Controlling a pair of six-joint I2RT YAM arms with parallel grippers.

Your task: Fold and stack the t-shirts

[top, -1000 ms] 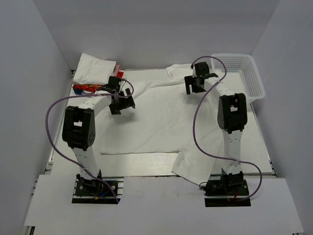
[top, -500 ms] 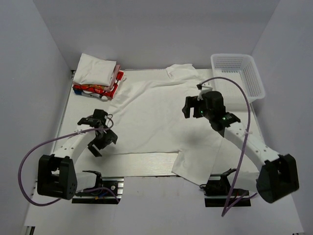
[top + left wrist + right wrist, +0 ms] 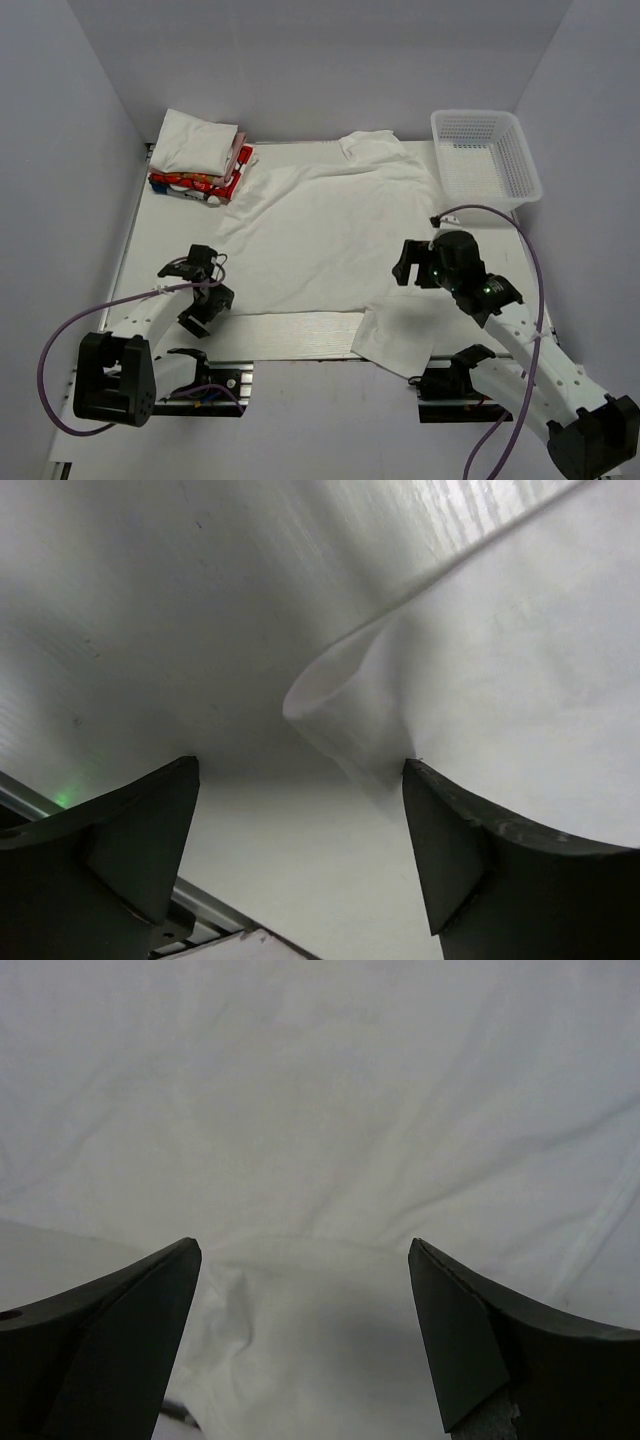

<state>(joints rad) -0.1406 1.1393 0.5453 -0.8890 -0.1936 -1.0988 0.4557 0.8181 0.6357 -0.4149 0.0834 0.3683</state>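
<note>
A pile of folded t-shirts (image 3: pixel 197 145) sits at the far left corner of the table (image 3: pixel 150 250). The top one is white and a red one (image 3: pixel 190 184) is lower down. Close to the near left corner, the left gripper (image 3: pixel 300 765) has its fingers spread wide and holds nothing. A corner of the big white t-shirt (image 3: pixel 320 230) lies just in front of it. That shirt is spread across the middle. The right gripper (image 3: pixel 303 1243) hangs over its near right part, fingers wide apart, holding nothing. The white basket (image 3: pixel 524 160) sits at the far right corner, and only its mesh floor shows inside.
</note>
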